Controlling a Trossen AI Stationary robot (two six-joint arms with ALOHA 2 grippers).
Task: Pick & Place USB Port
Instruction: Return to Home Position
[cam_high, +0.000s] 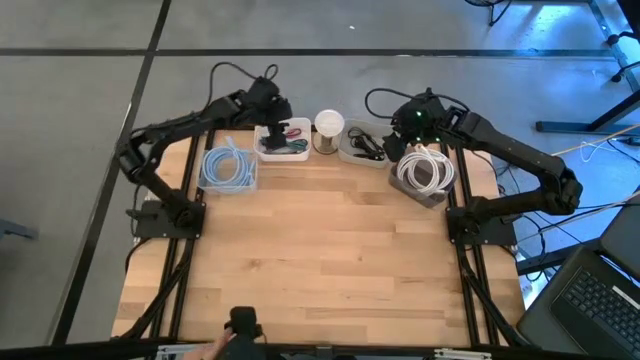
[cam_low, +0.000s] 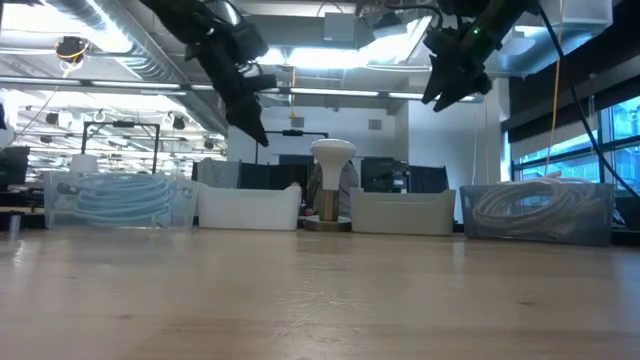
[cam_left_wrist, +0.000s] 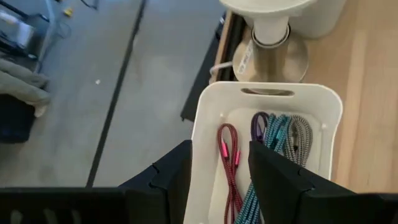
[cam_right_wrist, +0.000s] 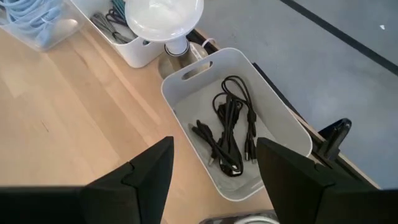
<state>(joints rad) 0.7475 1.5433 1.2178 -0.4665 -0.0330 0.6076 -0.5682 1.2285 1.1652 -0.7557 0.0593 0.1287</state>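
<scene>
A white bin (cam_left_wrist: 267, 99) at the table's far edge holds coloured braided USB cables (cam_left_wrist: 273, 134): red, purple, teal, grey. My left gripper (cam_left_wrist: 221, 168) hovers open above it, touching nothing; it also shows in the high view (cam_high: 270, 125). A second white bin (cam_right_wrist: 283, 130) to the right of the lamp holds black cables (cam_right_wrist: 230, 134). My right gripper (cam_right_wrist: 214, 174) hovers open above that bin, empty; it also shows in the high view (cam_high: 405, 135).
A white lamp (cam_high: 329, 128) on a round base stands between the two white bins. A clear bin of light blue cable (cam_high: 229, 168) sits far left, a clear bin of white cable (cam_high: 425, 172) far right. The wooden table (cam_high: 320, 270) stretches toward the near edge.
</scene>
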